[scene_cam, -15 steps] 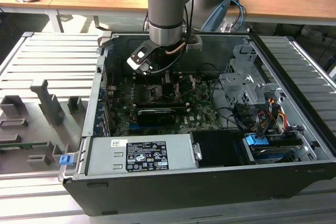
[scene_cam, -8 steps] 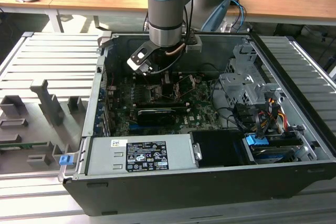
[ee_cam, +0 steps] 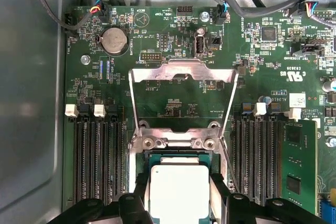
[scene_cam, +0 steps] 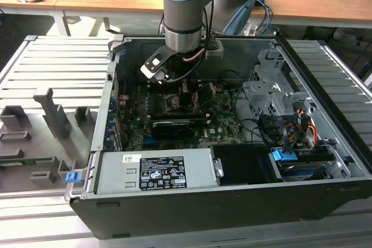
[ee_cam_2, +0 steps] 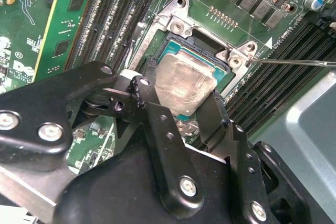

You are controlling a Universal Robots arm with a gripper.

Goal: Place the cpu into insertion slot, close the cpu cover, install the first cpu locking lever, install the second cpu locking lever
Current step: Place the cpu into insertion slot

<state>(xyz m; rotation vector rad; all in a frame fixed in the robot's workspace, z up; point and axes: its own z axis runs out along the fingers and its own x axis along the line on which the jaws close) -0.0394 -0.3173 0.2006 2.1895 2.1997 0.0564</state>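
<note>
The cpu [ee_cam_2: 186, 80] [ee_cam: 178, 192], a small square chip with a pale silver face, sits in or just over the insertion slot [ee_cam_2: 177, 38] [ee_cam: 178, 155], whose dark rim shows around its green edge. My gripper [ee_cam_2: 178, 92] [ee_cam: 179, 182] is shut on the cpu, with one black finger against each of two opposite sides. The cpu cover [ee_cam: 182, 71], a thin silver frame with a cut-out middle, is swung back open beyond the hinge screws. A thin wire locking lever [ee_cam_2: 294, 62] sticks out free beside the socket. In the exterior view my gripper [scene_cam: 177, 96] is low over the motherboard.
Black memory slots [ee_cam: 97, 161] flank the socket on both sides, and a green memory stick [ee_cam: 300, 166] stands in one. A grey power supply [scene_cam: 154, 172] lies at the case front. The drive cage [scene_cam: 273, 94] and cables are on the exterior view's right.
</note>
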